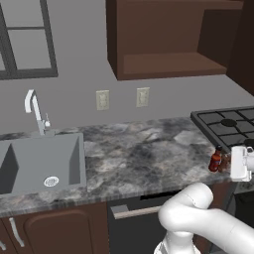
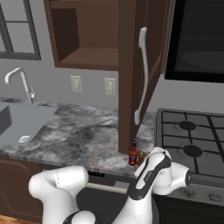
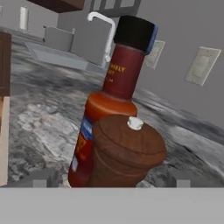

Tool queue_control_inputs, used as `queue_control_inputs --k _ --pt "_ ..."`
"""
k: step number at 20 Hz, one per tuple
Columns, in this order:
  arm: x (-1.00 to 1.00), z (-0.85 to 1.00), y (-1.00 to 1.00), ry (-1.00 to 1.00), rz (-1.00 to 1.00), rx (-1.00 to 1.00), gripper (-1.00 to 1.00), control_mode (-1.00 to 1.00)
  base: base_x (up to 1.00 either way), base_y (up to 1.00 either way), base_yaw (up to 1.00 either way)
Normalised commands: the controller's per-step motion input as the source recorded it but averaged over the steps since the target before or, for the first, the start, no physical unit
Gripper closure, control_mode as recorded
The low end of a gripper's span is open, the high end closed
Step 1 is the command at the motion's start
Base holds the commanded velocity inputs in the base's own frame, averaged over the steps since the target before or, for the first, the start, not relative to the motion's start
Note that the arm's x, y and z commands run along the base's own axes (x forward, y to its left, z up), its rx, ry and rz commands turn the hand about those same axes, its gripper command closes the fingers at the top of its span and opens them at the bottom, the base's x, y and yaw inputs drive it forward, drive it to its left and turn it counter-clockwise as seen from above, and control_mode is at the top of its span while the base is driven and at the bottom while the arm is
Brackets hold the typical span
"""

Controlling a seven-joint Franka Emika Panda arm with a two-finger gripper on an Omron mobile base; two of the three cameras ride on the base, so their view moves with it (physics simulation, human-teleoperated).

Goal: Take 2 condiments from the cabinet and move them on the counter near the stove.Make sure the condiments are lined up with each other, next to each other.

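Left base view: red sauce bottle [image 1: 215, 159] upright on the marble table [image 1: 144, 156], near its front edge, just left of the stove [image 1: 225, 124]; my claw [image 1: 239, 162] sits just beside it.

Right base view: bottle and brown pepper mill [image 2: 141, 157] side by side below the open cabinet [image 2: 83, 39] door.

Hand view: mill [image 3: 124, 153] close in front of the bottle [image 3: 111, 100] (touching or not, unclear). My claw is open.
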Motion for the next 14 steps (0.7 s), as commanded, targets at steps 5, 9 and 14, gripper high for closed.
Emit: queue_control_inputs --k 5,9,14 --pt "0.0 0.0 -0.29 -0.05 0.02 0.07 -1.0 -1.0 0.0 0.0 0.0" --pt "-0.09 0.0 -0.42 0.0 0.01 0.06 -1.0 -1.0 0.0 0.0 0.0" --pt "-0.16 0.0 -0.47 0.0 0.0 0.06 -1.0 -1.0 0.0 0.0 0.0"
